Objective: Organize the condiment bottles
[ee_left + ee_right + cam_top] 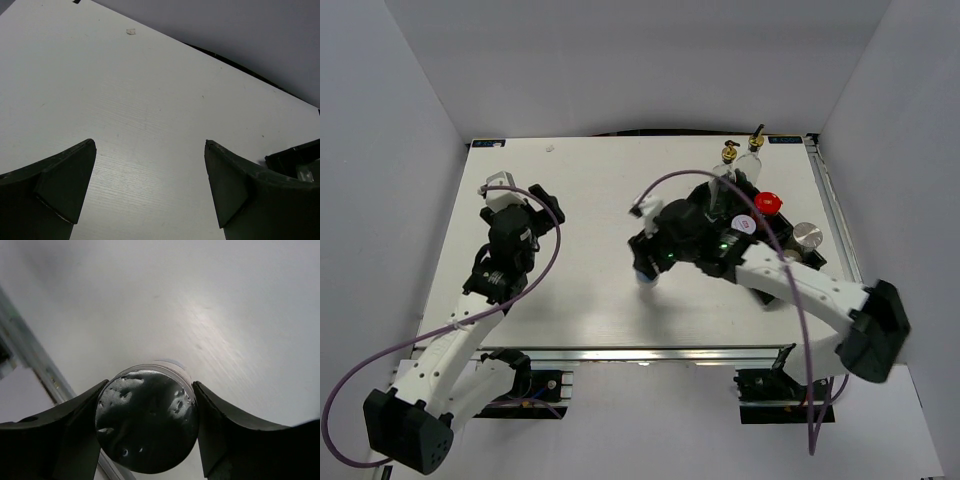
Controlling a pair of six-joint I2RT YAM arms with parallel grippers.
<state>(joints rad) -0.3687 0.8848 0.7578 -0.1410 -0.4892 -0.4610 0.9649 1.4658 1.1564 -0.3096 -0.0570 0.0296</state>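
Claw of the left arm (150, 143) stands wide open over the bare white table (150, 75), on the left side, with nothing between its fingers. Near the middle of the table the right claw (150, 384) is closed on a silver-lidded jar (146, 420): both dark fingers lie against the sides of the lid. The right wrist view shows this lid well, round and shiny grey with small dents and spots, and a clear rim behind it; the top view shows of this jar only a pale bluish bit under the claw. The top view shows the other bottles, at the far right of the table: two tall clear bottles (729, 153) with gold pourers at the far edge, a red-lidded jar (767, 202) just nearer than them, and to its right a second silver lid (807, 235)
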